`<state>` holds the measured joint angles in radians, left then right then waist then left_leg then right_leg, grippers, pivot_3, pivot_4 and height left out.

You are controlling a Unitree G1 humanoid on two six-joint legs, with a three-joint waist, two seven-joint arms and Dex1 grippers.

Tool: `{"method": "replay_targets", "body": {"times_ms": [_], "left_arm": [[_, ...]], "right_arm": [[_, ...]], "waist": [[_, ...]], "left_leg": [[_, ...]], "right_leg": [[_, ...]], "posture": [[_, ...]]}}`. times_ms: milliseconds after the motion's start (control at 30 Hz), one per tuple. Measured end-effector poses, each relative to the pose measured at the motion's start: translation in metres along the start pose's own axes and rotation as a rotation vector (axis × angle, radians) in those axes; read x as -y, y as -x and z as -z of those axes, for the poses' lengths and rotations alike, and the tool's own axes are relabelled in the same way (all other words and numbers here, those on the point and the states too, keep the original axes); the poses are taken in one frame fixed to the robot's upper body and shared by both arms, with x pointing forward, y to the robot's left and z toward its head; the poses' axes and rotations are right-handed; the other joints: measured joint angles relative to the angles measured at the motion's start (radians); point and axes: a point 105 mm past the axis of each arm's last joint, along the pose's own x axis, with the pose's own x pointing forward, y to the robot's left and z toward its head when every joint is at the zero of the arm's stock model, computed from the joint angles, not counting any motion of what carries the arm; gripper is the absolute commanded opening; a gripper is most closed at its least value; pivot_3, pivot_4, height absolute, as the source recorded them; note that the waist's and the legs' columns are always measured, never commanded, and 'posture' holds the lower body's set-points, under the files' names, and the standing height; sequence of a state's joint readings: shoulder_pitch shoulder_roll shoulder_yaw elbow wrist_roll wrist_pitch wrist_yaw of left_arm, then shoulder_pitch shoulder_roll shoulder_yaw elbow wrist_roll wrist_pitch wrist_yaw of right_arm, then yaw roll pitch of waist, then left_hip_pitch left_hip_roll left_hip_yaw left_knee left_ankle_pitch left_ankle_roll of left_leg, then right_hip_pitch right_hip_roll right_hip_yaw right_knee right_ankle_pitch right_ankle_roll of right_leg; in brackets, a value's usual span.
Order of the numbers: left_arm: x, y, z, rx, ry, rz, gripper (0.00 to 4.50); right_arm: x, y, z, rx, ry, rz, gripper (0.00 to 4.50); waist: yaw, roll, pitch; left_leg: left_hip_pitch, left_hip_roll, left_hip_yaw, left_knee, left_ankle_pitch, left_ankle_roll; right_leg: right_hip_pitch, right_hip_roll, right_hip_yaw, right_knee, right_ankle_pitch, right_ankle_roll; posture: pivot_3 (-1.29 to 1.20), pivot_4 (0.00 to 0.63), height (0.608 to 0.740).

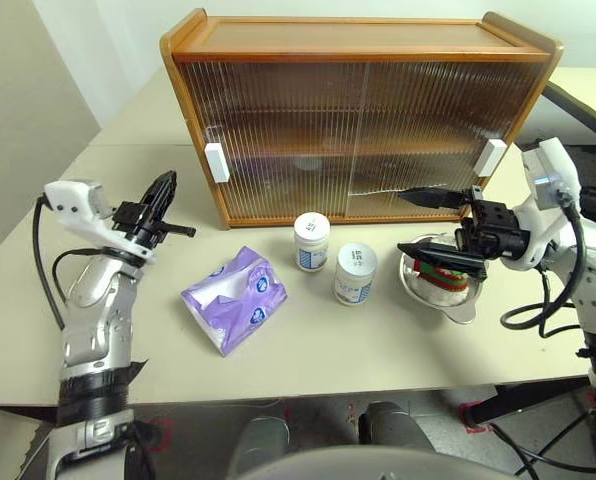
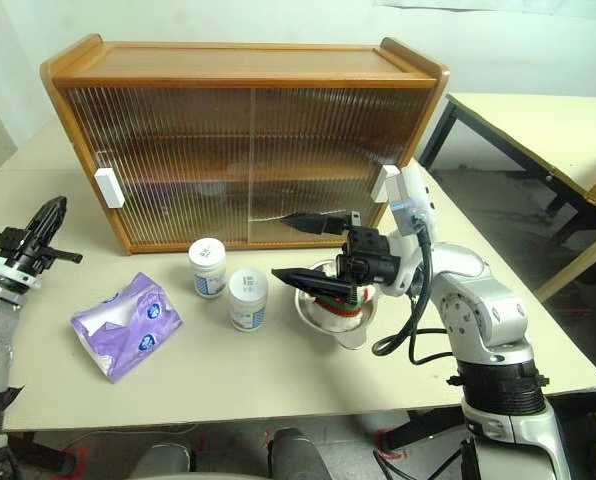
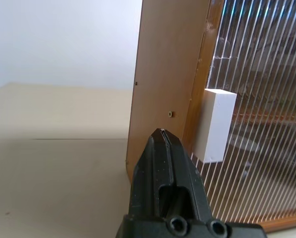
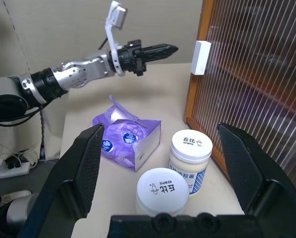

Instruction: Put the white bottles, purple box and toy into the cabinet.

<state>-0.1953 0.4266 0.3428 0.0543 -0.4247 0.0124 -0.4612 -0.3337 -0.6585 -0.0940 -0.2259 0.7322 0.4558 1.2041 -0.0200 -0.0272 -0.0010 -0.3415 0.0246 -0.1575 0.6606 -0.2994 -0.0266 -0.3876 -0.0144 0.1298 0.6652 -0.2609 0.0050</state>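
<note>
Nearest the front edge of the pale beige tabletop (image 1: 308, 350), the soft purple-and-white crinkly tissue pack (image 1: 235, 297) is seen lying flat, left of centre. Just beyond and to its right, the two squat white plastic jars with screw lids and blue-printed labels are stood upright, close together but apart: one (image 1: 356, 273) nearer, the other (image 1: 311, 240) slightly farther and nearer the cabinet. To the right of them a shiny steel bowl (image 1: 458, 300) is placed, and inside it the small white plush toy with red and green trim (image 1: 444, 277) is lodged.

The right gripper (image 1: 415, 222) is held above the bowl, pointing toward the left, with its two black fingers spread wide and nothing between them. The left gripper (image 1: 165, 192) is raised above the table at the left, its fingers pressed together on nothing, its tip directed at the cabinet's left corner.

Farthest back, the large orange-brown wooden cabinet (image 1: 358, 45) is set, its ribbed translucent sliding doors closed, a white block handle (image 1: 217, 162) at the left edge and another (image 1: 491, 157) at the right.
</note>
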Motion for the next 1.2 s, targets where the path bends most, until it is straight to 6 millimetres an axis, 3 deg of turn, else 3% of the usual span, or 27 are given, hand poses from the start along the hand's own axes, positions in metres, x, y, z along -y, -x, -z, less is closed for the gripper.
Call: {"method": "replay_targets", "body": {"times_ms": [467,1200], "left_arm": [[0.010,-0.011,0.015,-0.017,0.011,0.048,0.02],[0.034,-0.027,0.009,0.014,0.020,0.138,0.02]], "right_arm": [[-0.002,-0.002,-0.003,0.013,0.006,0.014,4.50],[-0.002,-0.002,0.000,0.015,-0.004,0.039,4.50]], "waist": [[-0.011,0.000,0.000],[-0.013,0.000,0.000]], "left_leg": [[-0.001,0.000,0.000,0.001,0.000,0.000],[-0.004,0.000,0.000,0.003,0.000,0.001]], "right_leg": [[0.000,0.000,0.000,0.000,0.000,0.001],[0.000,0.000,0.000,-0.002,-0.001,0.001]], "posture": [[-0.12,0.000,0.740],[-0.13,0.000,0.740]]}}
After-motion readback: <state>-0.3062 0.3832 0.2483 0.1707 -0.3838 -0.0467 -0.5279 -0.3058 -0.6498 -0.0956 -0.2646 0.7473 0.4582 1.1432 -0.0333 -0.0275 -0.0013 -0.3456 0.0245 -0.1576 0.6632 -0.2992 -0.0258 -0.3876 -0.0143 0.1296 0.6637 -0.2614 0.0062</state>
